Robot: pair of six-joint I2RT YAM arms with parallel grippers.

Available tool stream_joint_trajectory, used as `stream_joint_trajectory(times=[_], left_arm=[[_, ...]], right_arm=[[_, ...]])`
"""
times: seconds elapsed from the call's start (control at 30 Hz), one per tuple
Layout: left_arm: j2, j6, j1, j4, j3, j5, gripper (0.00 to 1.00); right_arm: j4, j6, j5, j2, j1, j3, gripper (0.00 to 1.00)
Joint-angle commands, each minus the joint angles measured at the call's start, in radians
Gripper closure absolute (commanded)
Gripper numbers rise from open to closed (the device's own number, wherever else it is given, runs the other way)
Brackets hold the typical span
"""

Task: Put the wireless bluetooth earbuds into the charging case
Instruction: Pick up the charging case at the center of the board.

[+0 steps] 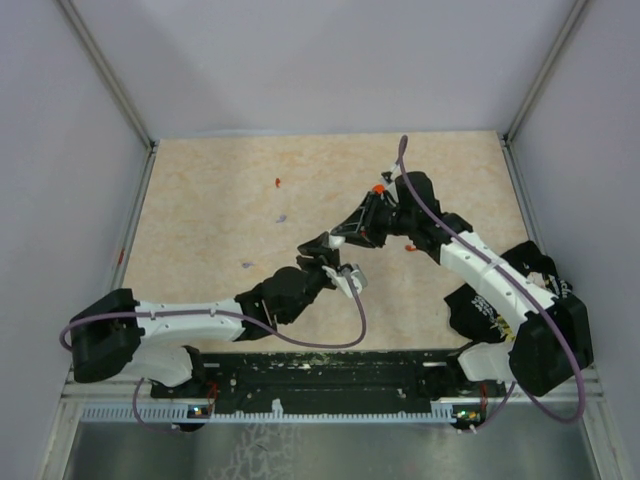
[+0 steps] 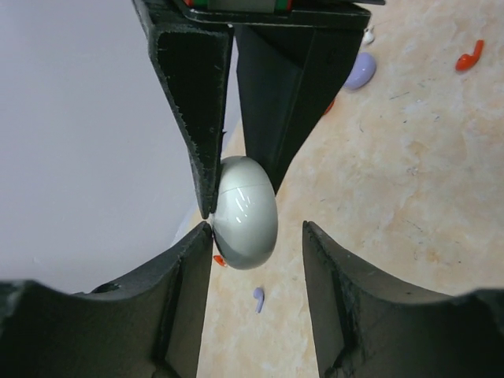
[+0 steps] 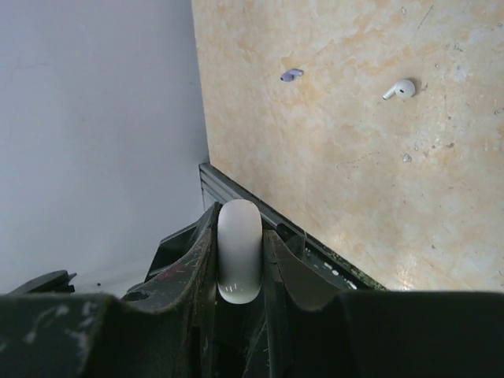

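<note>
Slippage worries us most: the white charging case [image 2: 246, 211], a smooth rounded shell, hangs above the counter [image 1: 210, 170] near its middle, and the right arm [image 1: 480, 268] has its jaws closed on it. In the left wrist view only the shell's upper end sits between those fingers. The left arm [image 1: 200, 320] has its jaws spread open on either side of the case's lower end, the nine o'clock finger close against the shell; we cannot tell whether it touches. A seam crosses the shell with no gap that we can see, so we judge the lid shut and no earbud yet inside. If the left jaws close off-centre or tug at the lid, the glossy curve could twist out of the right jaws and drop. A fall might scatter the loose earbuds. In the right wrist view a white earbud [image 3: 400, 88] lies on the counter between one and two o'clock of the case and a lavender earbud [image 3: 290, 75] nearer twelve. In the left wrist view a red earbud [image 2: 470, 55] lies at two o'clock. Both arms crowd one spot, so fingers could collide. Colour is a further trap, we think: a red or lavender bud in this white case would be wrong.
</note>
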Motion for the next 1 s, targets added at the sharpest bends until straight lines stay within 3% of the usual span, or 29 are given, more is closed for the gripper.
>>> stream_joint_trajectory(times=[0.0,0.17,0.37,0.57,0.8,0.97], left_arm=[[0.046,0.042,-0.01,0.168,-0.012,-0.092,0.47],[0.06,0.047,-0.021,0.222,-0.002,-0.089,0.5],[0.06,0.042,-0.032,0.223,-0.004,-0.09,0.71],[0.027,-0.049,-0.036,0.135,-0.015,-0.083,0.99],[-0.045,-0.207,-0.031,-0.02,-0.026,-0.065,0.99],[-0.129,-0.387,0.018,-0.188,-0.024,0.027,0.99]], right_arm=[[0.052,0.045,-0.007,-0.046,0.009,-0.011,1.0],[0.058,0.072,0.002,-0.057,0.009,-0.038,1.0],[0.075,0.098,0.016,-0.069,0.009,-0.06,0.99],[0.089,0.101,0.04,-0.086,0.009,-0.066,0.84],[0.073,-0.012,0.092,-0.117,-0.008,-0.014,0.51],[0.091,-0.145,0.054,-0.132,-0.048,0.014,0.39]])
